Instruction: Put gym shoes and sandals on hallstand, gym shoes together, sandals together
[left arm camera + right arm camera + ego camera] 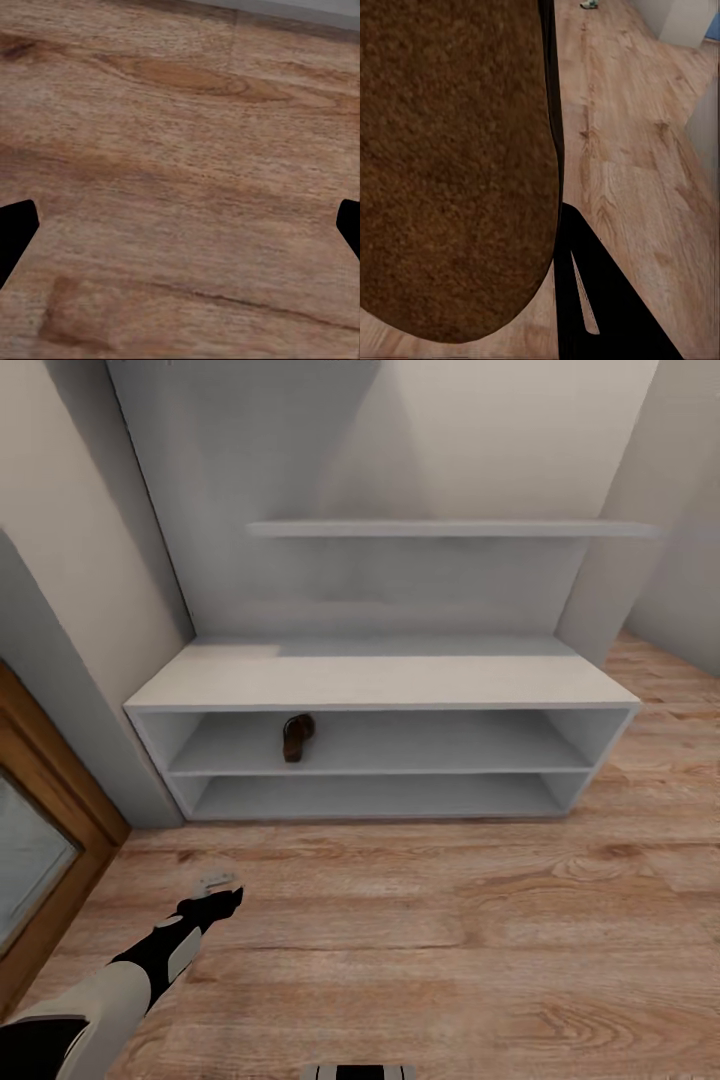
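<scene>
One sandal (pixel 296 737) sits on the rack (pixel 380 680), second sandal (pixel 450 165) clamped in right gripper, left gripper (pixel 180 225) spread empty over floor (pixel 180 112); sneakers remain.

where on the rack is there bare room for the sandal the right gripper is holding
The upper open level of the hallstand is bare right of the sandal already shelved, out to the right wall. The lower level and bench top are bare throughout. Nowhere is crowded. The held sandal fits beside its mate.
</scene>
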Available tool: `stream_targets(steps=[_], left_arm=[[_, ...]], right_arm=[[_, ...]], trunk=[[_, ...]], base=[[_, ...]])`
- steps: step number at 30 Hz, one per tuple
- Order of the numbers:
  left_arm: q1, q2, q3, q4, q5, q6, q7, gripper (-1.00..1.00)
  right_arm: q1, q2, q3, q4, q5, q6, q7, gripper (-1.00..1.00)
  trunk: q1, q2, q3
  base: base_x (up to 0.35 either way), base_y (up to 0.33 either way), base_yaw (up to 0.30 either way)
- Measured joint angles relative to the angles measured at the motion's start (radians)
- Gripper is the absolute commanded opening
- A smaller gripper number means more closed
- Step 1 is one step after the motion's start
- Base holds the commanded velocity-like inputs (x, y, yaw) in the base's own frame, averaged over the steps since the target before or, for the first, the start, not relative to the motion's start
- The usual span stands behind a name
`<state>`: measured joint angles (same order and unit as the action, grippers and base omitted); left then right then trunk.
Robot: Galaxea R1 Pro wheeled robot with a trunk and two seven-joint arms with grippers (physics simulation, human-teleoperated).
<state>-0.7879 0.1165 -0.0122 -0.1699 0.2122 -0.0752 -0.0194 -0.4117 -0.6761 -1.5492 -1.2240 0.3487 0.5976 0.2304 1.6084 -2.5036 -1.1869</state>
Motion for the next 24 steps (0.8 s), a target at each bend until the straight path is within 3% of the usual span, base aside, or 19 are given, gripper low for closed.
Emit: stream_targets(steps=[7, 12, 19, 22, 24], left_arm=[[0.0, 0.0, 0.0, 0.0, 0.0, 0.001, 0.001, 1.0], [0.0, 0.0, 0.0, 0.0, 0.0, 0.001, 0.001, 1.0], [0.0, 0.001, 0.0, 0.001, -0.001, 0.001, 0.0, 1.0], [0.0, 0.009, 0.001, 0.002, -0.001, 0.0, -0.011, 1.0], [0.0, 0.033, 0.001, 0.002, -0.003, -0.001, -0.056, 1.0]], right_arm=[[0.0, 0.0, 0.0, 0.0, 0.0, 0.0, 0.0, -1.0], [0.0, 0.0, 0.0, 0.0, 0.0, 0.0, 0.0, -1.0], [0.0, 0.0, 0.0, 0.0, 0.0, 0.001, 0.0, -1.0], [0.0, 0.0, 0.001, 0.002, 0.0, 0.0, 0.0, -1.0], [0.0, 0.001, 0.001, 0.003, 0.001, 0.0, 0.0, -1.0]], trunk=[[0.0, 0.0, 0.0], [-0.001, 0.0, 0.0], [-0.001, 0.0, 0.0], [-0.001, 0.0, 0.0], [-0.001, 0.0, 0.0]], base=[[-0.25, 0.217, 0.0], [-0.044, 0.252, 0.0], [-0.003, 0.043, 0.0], [0.0, 0.005, 0.0], [0.0, 0.002, 0.0]])
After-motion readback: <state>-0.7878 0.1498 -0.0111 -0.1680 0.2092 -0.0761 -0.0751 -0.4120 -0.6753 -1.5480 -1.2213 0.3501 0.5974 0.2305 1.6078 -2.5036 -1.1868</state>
